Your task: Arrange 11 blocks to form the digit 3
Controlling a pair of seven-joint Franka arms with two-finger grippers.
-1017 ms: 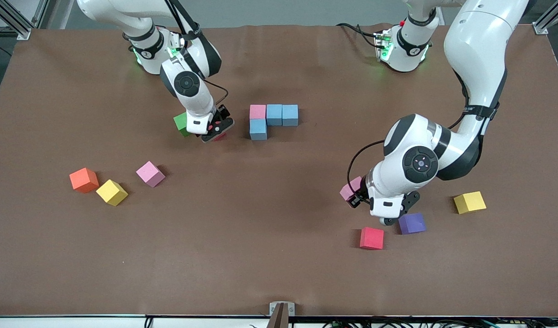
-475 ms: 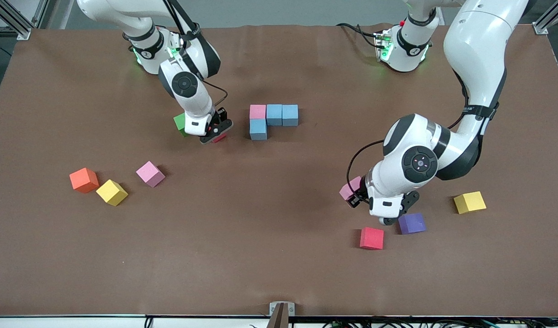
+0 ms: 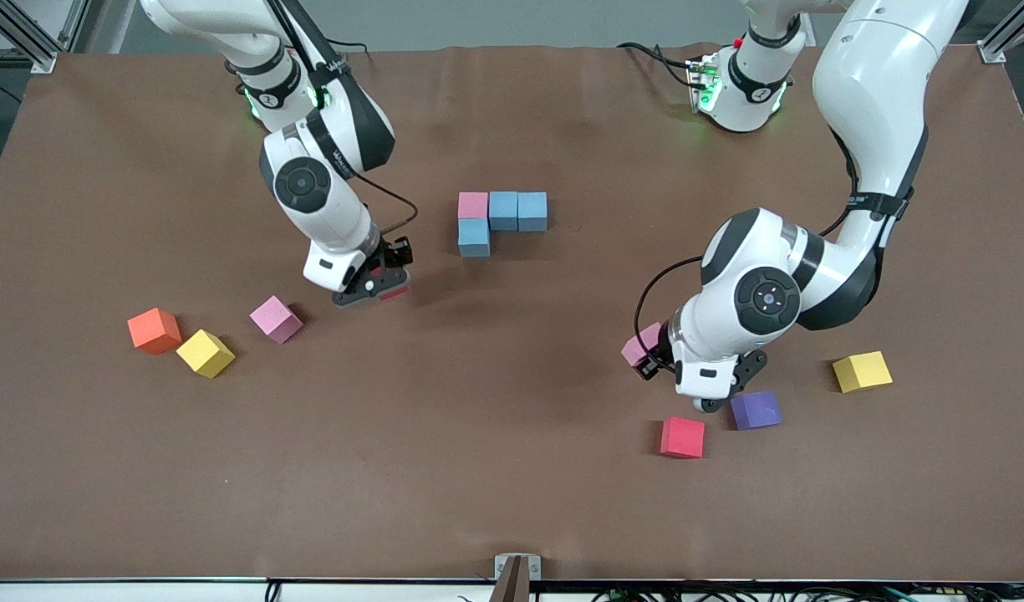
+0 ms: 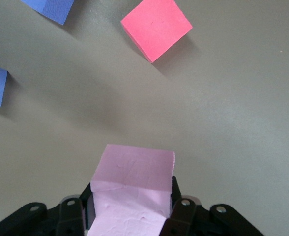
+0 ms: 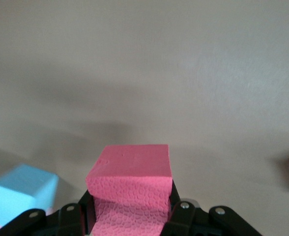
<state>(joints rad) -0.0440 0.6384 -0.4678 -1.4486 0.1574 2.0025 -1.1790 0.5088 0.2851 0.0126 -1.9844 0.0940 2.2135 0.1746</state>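
Grippers both loaded. Right gripper is clamped on a red cube and hangs over bare table at about 8 o'clock from the started figure; left gripper is closed on a pink cube, high over the mat at the left arm's end, with a loose red cube, a purple cube and a yellow cube lying near it. Started figure: one pink and two light blue cubes in a touching row, a third light blue cube tucked under the pink one, nearer the front camera. Four placed, so the build looks roughly a third done. Judgement on the step in hand: the red cube belongs directly at 6 o'clock of that single light blue cube, opening the middle bar. Bring it in square to the row, faces parallel, lower until it sits flat and touching, release only then; foam drags, so a sideways nudge could skew the placed cubes. Loose pink cube, second yellow cube and orange cube sit toward the right arm's end.
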